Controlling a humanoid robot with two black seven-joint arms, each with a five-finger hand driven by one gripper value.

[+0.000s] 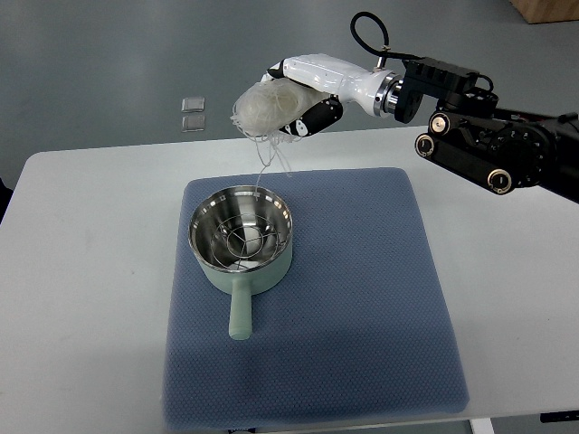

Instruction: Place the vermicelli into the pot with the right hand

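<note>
From the top view, a pale green pot (pixel 242 242) with a shiny steel inside, a wire rack in its bottom and a stubby handle pointing toward the near edge sits on a blue-grey textured mat (pixel 362 307) spread over the white table (pixel 81 271). The right hand (pixel 303 99), white-shelled with black joints, reaches in from the right on a black arm and hangs above and beyond the pot's far rim. Its fingers are wrapped around a translucent, whitish bundle of vermicelli (pixel 268 107), from which thin strands trail down toward the pot.

The pot (pixel 241 242) is pale green outside and shiny steel inside. The mat (pixel 362 307) is blue-grey with fine dots. The vermicelli (pixel 269 107) is translucent white. The desk (pixel 81 271) is white. The robot hand (pixel 312 86) is white and black.
</note>
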